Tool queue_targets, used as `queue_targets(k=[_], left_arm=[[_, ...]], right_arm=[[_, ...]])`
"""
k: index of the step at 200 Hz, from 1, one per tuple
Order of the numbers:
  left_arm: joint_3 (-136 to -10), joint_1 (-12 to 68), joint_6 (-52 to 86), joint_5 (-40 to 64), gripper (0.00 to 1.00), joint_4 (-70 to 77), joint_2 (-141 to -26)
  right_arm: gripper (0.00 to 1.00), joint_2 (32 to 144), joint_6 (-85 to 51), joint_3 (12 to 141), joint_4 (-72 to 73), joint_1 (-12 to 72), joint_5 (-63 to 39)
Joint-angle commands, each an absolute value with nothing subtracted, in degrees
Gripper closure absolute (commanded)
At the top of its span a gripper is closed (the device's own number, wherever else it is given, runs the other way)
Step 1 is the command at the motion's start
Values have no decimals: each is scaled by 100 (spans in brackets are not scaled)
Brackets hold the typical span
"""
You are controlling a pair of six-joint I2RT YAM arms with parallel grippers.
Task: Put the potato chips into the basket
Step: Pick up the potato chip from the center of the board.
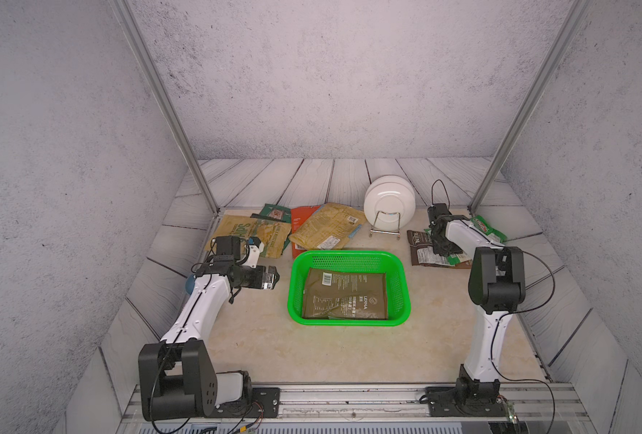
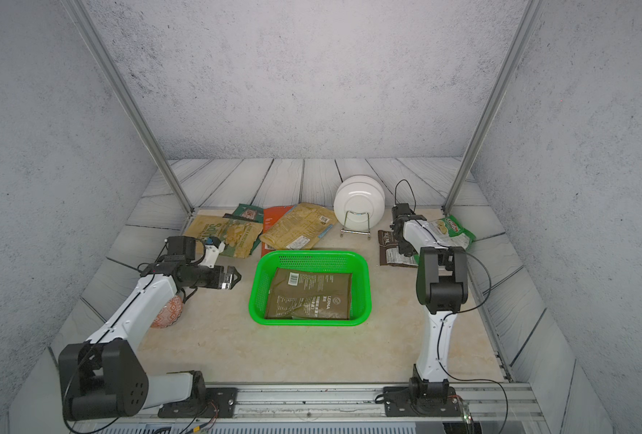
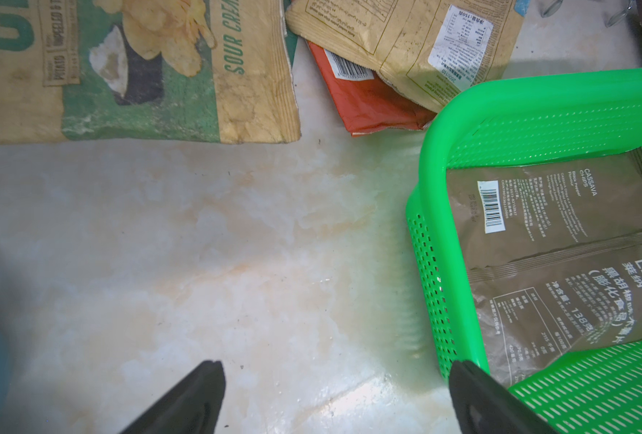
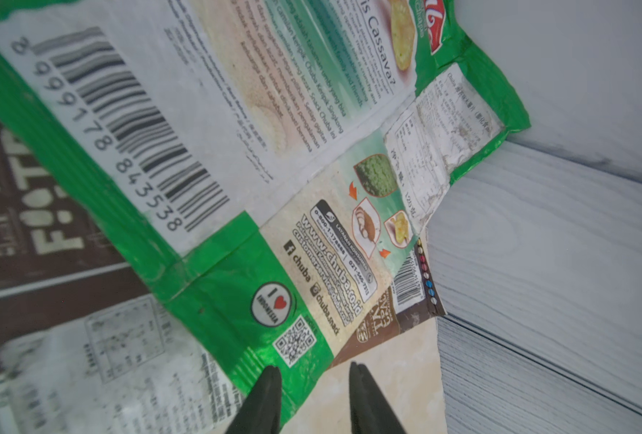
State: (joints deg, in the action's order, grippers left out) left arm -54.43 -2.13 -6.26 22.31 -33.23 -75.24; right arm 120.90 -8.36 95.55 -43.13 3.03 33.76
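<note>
The green basket (image 1: 349,256) (image 2: 312,256) (image 3: 537,86) sits mid-table with an olive-brown chip bag (image 1: 346,297) (image 3: 556,233) flat inside. My left gripper (image 1: 275,277) (image 2: 236,278) (image 3: 336,366) hovers open and empty just left of the basket. Behind it lie a mustard bag (image 1: 263,236) (image 3: 124,75), a second yellow bag (image 1: 327,225), an orange-red bag (image 3: 368,101) and a dark green bag (image 1: 274,212). At the far right, my right gripper (image 4: 314,368) points down at the corner of a green-white bag (image 1: 487,227) (image 4: 236,150) lying on a brown bag (image 1: 423,251). Its fingers stand narrowly apart.
White plates (image 1: 389,201) stand in a wire rack behind the basket. A patterned bowl (image 2: 167,313) sits under my left arm. Metal frame posts (image 1: 477,203) rise at the back corners. The raised grey plank border (image 4: 537,263) runs close beside the right gripper.
</note>
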Motion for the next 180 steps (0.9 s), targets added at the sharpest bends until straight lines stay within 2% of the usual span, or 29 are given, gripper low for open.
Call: queue_targets(k=[1, 119, 180], left_arm=[[-5511, -217, -684, 2266, 0, -3429, -7561], [-5537, -201, -685, 2276, 0, -3447, -7603], [-5539, -197, -680, 2276, 0, -3454, -7594]], right_arm=[[65, 12337, -798, 9762, -4456, 275, 3373], [59, 12800, -703, 10283, -4752, 316, 2714], [58, 13025, -701, 10503, -4887, 325, 3086]])
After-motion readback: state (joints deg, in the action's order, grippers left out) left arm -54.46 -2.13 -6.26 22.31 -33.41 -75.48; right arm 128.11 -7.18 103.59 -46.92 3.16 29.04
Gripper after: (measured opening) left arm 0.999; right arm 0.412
